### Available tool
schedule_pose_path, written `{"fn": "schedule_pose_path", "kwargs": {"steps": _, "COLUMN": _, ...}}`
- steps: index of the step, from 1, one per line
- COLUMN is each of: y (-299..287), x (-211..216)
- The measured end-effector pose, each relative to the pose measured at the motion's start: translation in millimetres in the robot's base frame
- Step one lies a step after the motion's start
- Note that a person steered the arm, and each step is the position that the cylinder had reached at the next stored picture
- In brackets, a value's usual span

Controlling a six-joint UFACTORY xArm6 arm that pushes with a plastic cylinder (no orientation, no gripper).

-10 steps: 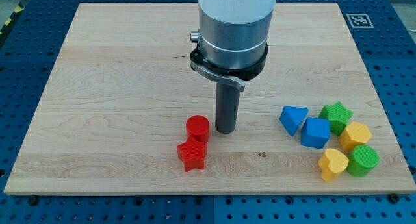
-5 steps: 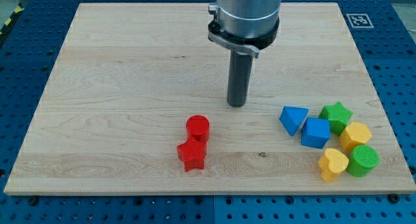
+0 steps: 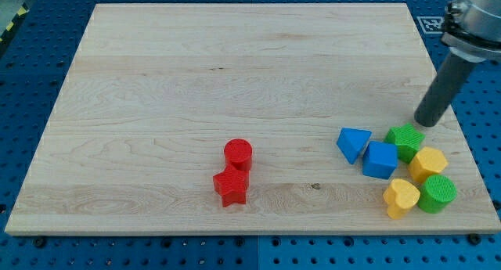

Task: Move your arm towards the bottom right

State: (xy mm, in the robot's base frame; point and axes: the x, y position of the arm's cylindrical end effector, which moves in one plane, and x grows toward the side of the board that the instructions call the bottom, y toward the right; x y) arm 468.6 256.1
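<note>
My tip (image 3: 426, 123) is at the view's right, near the board's right edge, just above and right of the green star (image 3: 405, 140); I cannot tell if it touches it. Below it lies a cluster: a blue triangle (image 3: 353, 142), a blue cube (image 3: 380, 160), a yellow hexagon (image 3: 429, 162), a green cylinder (image 3: 437, 193) and a yellow heart (image 3: 401, 196). A red cylinder (image 3: 238, 154) and a red star (image 3: 231, 186) sit together at the bottom centre, far left of the tip.
The wooden board (image 3: 156, 82) lies on a blue perforated table (image 3: 23, 74). A black-and-white marker tag (image 3: 431, 24) is at the board's top right corner.
The rod has moved from beside the red cylinder up and then far to the view's right, to just above the green star. No block has moved.
</note>
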Motion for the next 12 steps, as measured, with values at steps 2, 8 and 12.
{"fn": "schedule_pose_path", "kwargs": {"steps": 2, "y": 43, "x": 15}}
{"fn": "schedule_pose_path", "kwargs": {"steps": 8, "y": 73, "x": 100}}
{"fn": "schedule_pose_path", "kwargs": {"steps": 12, "y": 27, "x": 150}}
